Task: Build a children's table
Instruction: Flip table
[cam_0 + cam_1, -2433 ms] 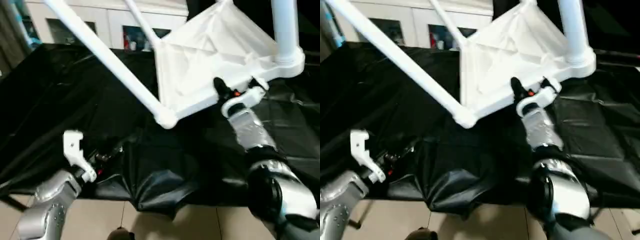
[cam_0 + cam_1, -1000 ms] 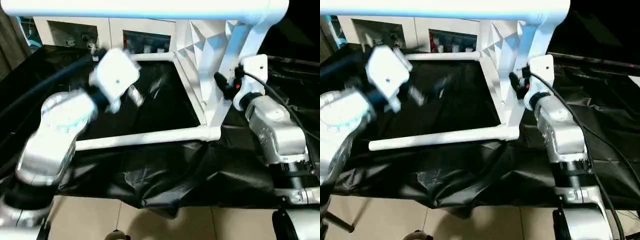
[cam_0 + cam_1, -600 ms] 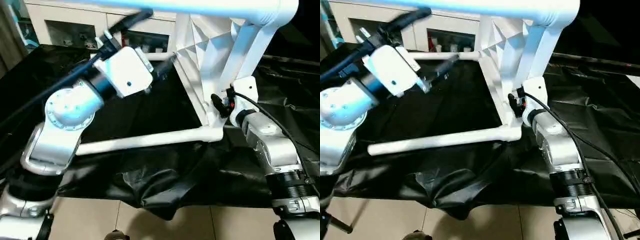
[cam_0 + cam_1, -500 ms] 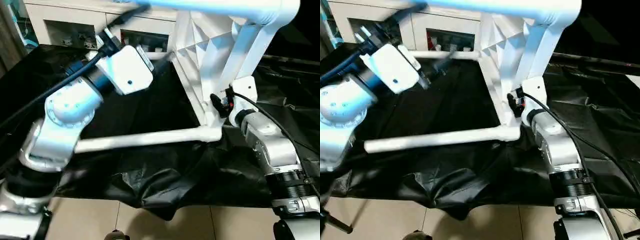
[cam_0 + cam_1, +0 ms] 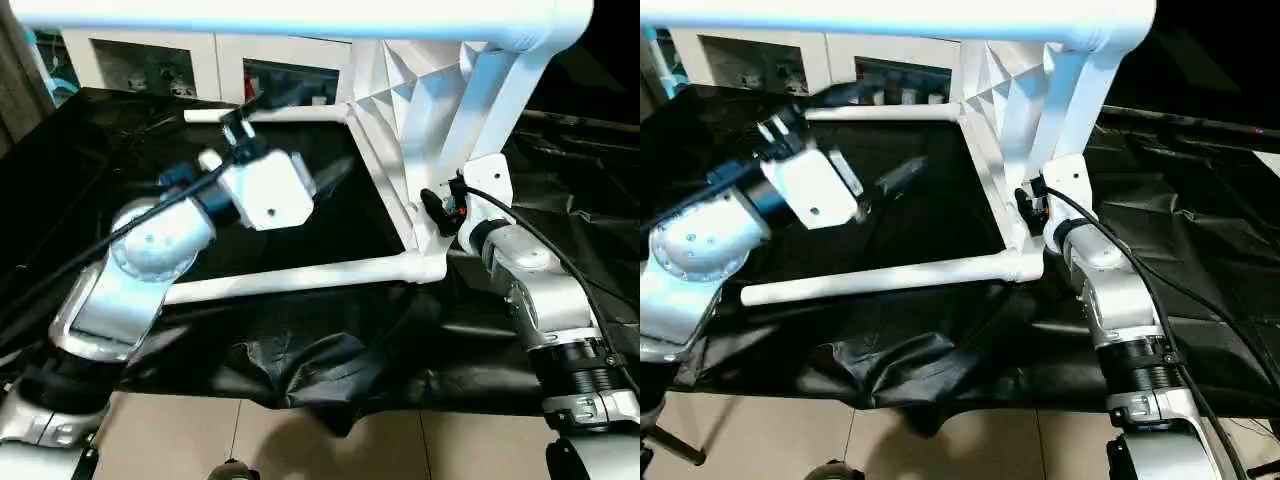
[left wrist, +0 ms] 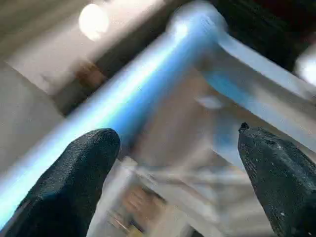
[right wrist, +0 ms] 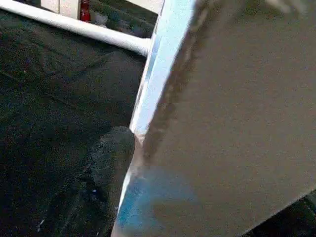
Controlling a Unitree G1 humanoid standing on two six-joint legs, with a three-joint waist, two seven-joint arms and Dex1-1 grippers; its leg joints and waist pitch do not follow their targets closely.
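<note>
While the tabletop [image 5: 415, 110] stands on edge, the right gripper [image 5: 437, 208] clamps its rim; the left gripper [image 6: 177, 168], jaws wide and empty, hovers beside a leg [image 5: 300, 277].

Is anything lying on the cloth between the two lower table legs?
Nothing lies there. In the left eye view, bare black cloth fills the stretch between the near leg and the far leg; the open left gripper hovers above it.

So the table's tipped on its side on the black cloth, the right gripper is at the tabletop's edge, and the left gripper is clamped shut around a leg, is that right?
Not quite. The left gripper is wide open, not clamped on a leg: the left wrist view shows its fingers far apart with nothing between them. The rest stands: the table is tipped on its side on the black cloth, and the right gripper is at the tabletop's edge.
</note>
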